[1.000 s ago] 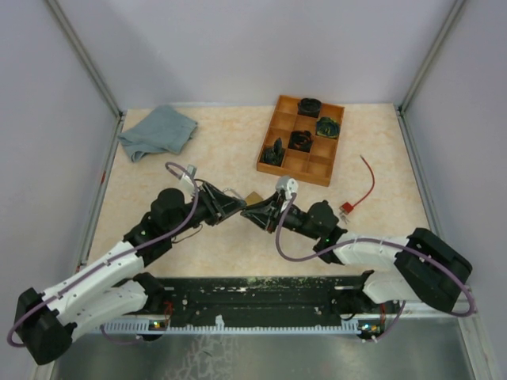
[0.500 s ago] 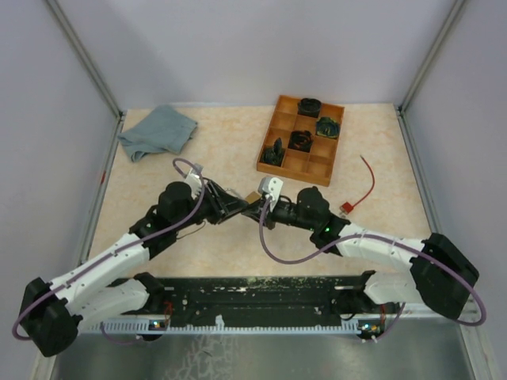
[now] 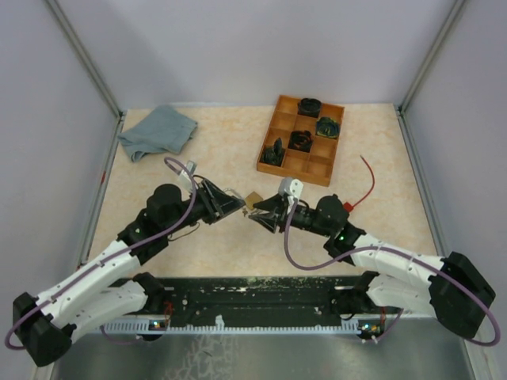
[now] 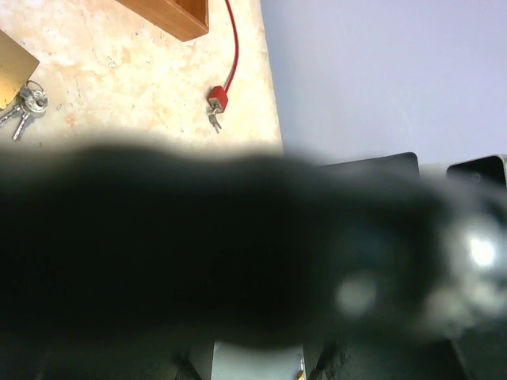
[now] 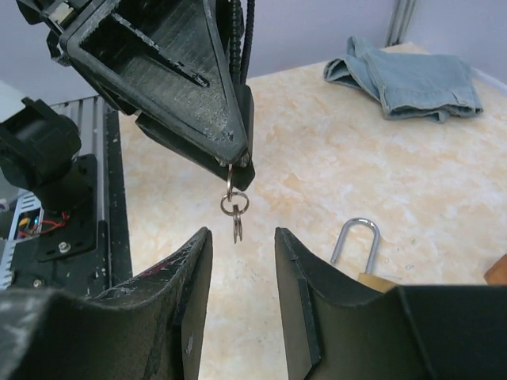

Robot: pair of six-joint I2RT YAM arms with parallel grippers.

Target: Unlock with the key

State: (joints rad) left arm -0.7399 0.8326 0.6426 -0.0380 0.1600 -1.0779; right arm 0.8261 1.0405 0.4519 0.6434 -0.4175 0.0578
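**1. Right hand.** My right hand (image 5: 242,237) was released. Its two fingers (image 5: 194,285) stood parted with a clear gap, and nothing sat between them. It pointed left, toward the tip of my left hand, near the middle of the bench (image 3: 222,150).

**2. Left hand.** My left hand (image 5: 235,170) was clenched on the key ring (image 5: 231,180), pinching the top loop at its very tip. A second loop and the key (image 5: 237,228) hung straight down from that loop, clear of the bench. The lower end of the key sat just beyond the gap of my right fingers. As far as the right wrist view showed, it touched neither finger.

**3. Padlock.** The brass padlock (image 5: 377,283) lay on the bench just to the far side of both hand tips. Its steel shackle (image 5: 354,229) was in plain sight. Neither hand touched the padlock. I could not tell whether the shackle was latched.

**4. Surroundings.** A dark blur covered most of the left wrist view. Above the blur, that view showed a small red padlock (image 4: 216,98) on the right side of the bench, with a red cable (image 4: 235,47) running from it toward the far side. A wooden tray (image 3: 295,175) sat at the far right, with dark parts in several of its compartments. A blue cloth (image 3: 158,131) lay crumpled at the far left corner.
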